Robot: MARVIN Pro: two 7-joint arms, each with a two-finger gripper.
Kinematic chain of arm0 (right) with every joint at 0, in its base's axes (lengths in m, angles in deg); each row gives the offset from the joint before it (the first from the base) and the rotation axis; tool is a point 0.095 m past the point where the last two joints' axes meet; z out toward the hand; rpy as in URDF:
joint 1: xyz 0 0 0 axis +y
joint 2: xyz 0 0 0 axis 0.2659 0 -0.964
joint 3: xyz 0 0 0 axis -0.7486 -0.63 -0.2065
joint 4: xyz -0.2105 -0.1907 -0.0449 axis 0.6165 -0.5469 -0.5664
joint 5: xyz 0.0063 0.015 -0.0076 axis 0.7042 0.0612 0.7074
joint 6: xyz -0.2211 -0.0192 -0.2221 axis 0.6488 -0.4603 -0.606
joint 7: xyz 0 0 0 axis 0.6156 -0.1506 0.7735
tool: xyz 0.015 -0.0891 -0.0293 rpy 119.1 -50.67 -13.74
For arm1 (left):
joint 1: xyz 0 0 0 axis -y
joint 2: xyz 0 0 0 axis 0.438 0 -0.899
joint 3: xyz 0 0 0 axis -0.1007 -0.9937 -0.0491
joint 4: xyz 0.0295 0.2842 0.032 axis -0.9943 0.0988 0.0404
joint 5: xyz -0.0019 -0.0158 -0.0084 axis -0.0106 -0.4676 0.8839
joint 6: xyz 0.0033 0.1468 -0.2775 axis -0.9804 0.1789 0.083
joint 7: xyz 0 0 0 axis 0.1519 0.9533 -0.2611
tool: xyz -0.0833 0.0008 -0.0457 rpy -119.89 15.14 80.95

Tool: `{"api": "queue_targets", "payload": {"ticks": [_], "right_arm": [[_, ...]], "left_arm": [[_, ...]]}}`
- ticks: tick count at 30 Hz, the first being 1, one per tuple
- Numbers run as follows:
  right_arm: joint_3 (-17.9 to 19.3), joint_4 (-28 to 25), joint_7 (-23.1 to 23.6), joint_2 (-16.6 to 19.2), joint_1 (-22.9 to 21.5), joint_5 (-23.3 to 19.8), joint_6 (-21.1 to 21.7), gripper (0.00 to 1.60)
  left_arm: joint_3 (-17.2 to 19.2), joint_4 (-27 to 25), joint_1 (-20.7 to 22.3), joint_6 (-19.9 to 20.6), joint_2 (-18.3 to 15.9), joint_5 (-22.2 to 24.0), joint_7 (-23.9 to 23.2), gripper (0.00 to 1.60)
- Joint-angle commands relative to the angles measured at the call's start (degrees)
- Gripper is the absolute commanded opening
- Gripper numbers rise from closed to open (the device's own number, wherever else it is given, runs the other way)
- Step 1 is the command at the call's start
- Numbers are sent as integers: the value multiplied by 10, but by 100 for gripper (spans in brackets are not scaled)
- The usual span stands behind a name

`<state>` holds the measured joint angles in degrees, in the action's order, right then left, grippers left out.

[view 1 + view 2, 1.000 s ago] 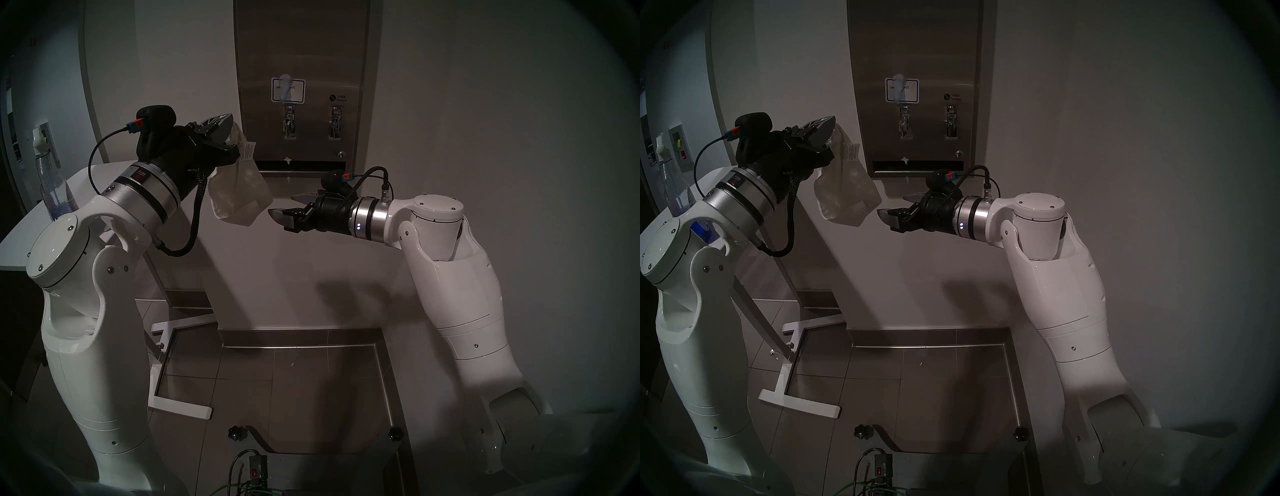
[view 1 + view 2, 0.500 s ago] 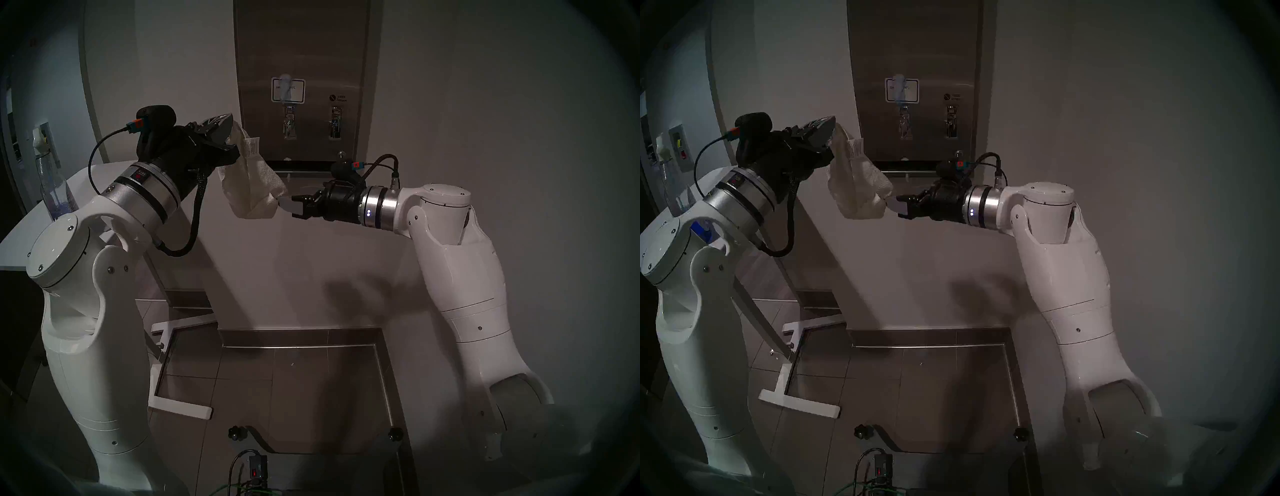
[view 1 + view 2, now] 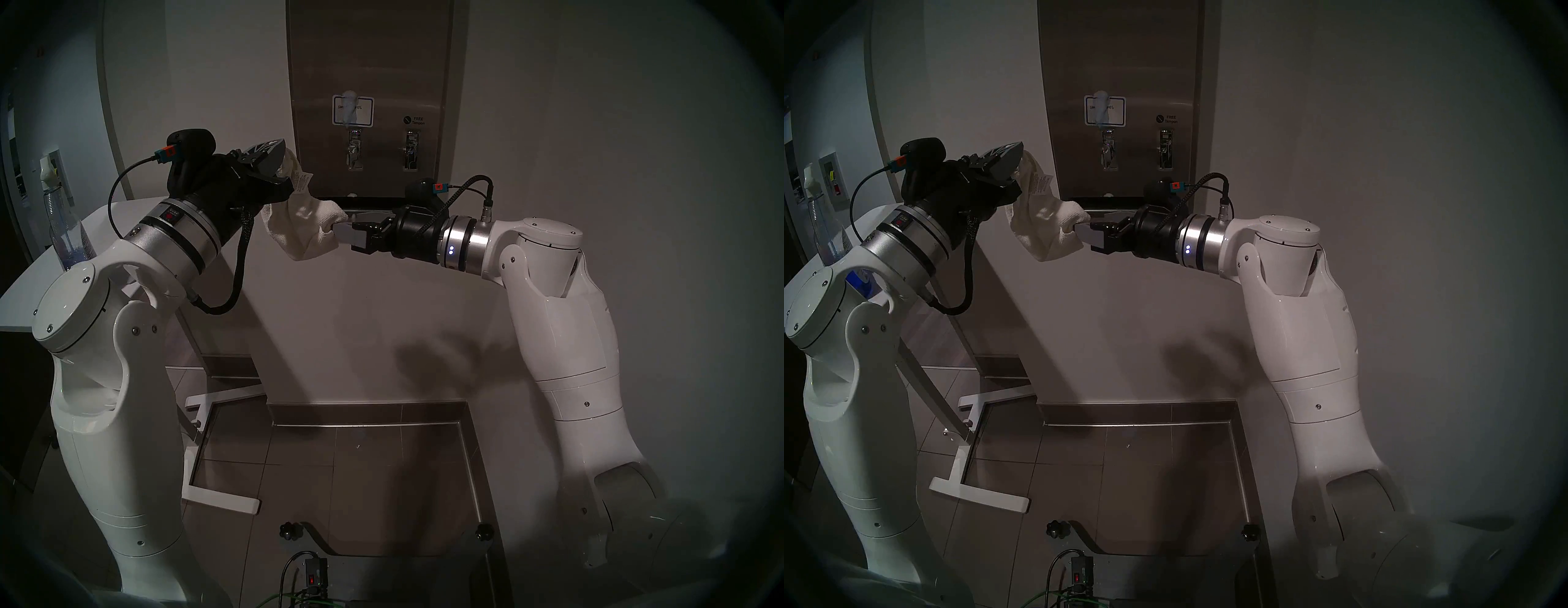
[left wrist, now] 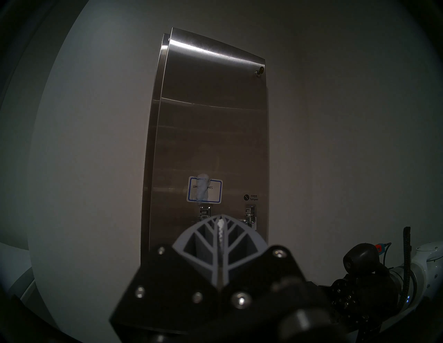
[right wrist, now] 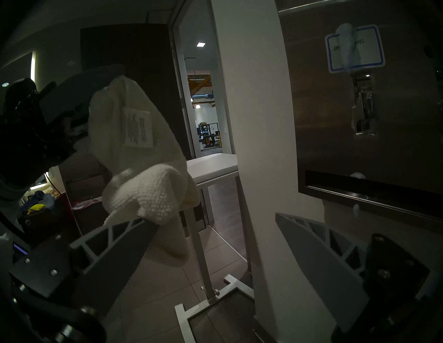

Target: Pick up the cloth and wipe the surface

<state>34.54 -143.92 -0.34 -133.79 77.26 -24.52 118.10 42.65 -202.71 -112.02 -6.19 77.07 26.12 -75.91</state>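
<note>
The left arm is bent up at the elbow with its forearm rising toward 2 o'clock in the head views, so the left hand [image 3: 280, 170] points forward and a little upward at the wall. Its fingers are pressed together and clamped on the top corner of the cloth [image 3: 307, 231]; the left wrist view shows a thin white strip of fabric pinched between them.

The right arm reaches across from 3 o'clock, forearm near level, with the right hand [image 3: 345, 229] aimed toward 9 o'clock at the hanging cloth. Its fingers stand wide apart. In the right wrist view the finger [image 5: 112, 242] on the picture's left touches the underside of a bunched fold, while the other finger is clear of the fabric, so nothing is gripped there.

The off-white waffle cloth hangs in the air between the two hands, in front of the wall, at about 7 o'clock from the dispenser front [image 3: 369, 63]. Its long axis runs from the pinched corner at 11 o'clock down to a loose end at 5 o'clock, with the printed tag [image 3: 303, 182] near the top. The dispenser's lower slot lies just behind the right hand.
</note>
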Motion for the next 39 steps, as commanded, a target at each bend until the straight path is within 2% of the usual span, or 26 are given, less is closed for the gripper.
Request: {"api": "queue_targets", "payload": {"ticks": [1,5,9,10,11,13,14,16,17,23,27,31,39], "right_arm": [[2,-29,-14,-7,0,7,-8,160],[3,-30,-15,-8,1,9,-8,160],[5,-13,35,-11,-2,-26,-17,160],[0,-9,51,-5,-5,-32,-11,160],[-8,-11,48,1,-5,-46,-10,160],[-11,-7,70,5,-7,-48,-10,160],[-15,-4,75,10,-9,-66,-6,160],[-21,2,104,20,-17,-69,-1,160],[-26,4,105,23,-19,-88,8,160],[-37,26,174,39,-37,-93,13,160],[-45,30,197,43,-42,-96,19,160],[-51,33,201,47,-45,-103,20,160],[-54,46,177,40,-65,-111,7,160]], "left_arm": [[-1,-12,15,-9,-1,0,0,0],[-1,-12,15,-9,-1,0,-1,0],[-1,-12,15,-9,-1,0,-1,0],[-1,-12,15,-8,-1,0,-1,0],[-1,-12,15,-8,-1,0,-1,0],[-1,-12,15,-8,0,-1,-1,0],[0,-12,15,-8,0,-1,-1,0],[0,-12,15,-8,0,-1,-1,0],[0,-12,15,-8,0,-1,-1,0],[0,-12,15,-9,0,-1,-2,0],[0,-12,15,-9,0,-1,-2,0],[0,-12,15,-8,0,-2,-2,0],[0,-12,15,-8,1,-2,-3,0]]}}
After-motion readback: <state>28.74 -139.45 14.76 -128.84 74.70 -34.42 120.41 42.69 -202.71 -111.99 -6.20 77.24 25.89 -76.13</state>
